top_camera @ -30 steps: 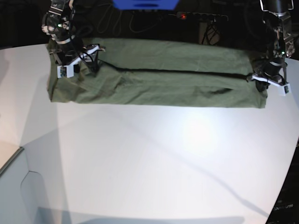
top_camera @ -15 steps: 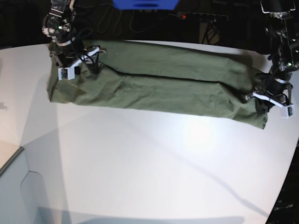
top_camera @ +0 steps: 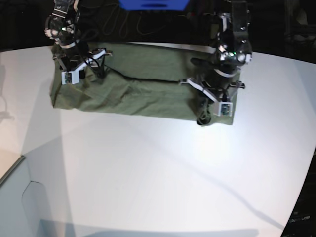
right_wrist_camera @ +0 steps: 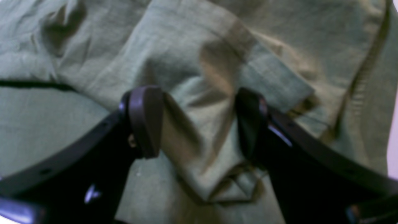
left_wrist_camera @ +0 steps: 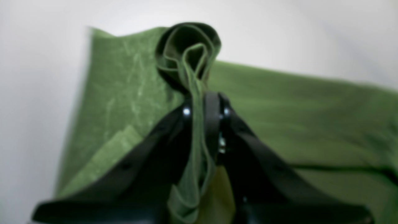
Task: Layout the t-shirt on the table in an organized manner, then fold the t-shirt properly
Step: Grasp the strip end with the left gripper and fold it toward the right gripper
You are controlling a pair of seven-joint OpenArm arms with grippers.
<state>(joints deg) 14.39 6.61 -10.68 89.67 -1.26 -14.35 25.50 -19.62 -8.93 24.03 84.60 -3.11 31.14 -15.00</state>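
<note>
Shirt (top_camera: 143,89): olive green, folded into a long band along the far side of the table (top_camera: 163,177).

Left arm: bent down over the shirt's right end in the base view, wrist low above the cloth. Left gripper (top_camera: 207,112) at the shirt's near right corner; fingers (left_wrist_camera: 213,124) clamped on a bunched fold of the shirt (left_wrist_camera: 279,112).

Right arm: reaching down onto the shirt's left end, near its far edge. Right gripper (top_camera: 81,74) with fingers (right_wrist_camera: 144,121) spread wide, resting on the shirt (right_wrist_camera: 186,56), gripping nothing.

Left wrist view only: the pinched cloth curls into a loop just past the fingertips; white table beyond the shirt's edge.

Right wrist view only: a wrinkled ridge of cloth lies between the parted fingers; a ribbed hem runs to the right of them.

Base view only: both arms together, well apart along the shirt.
</note>
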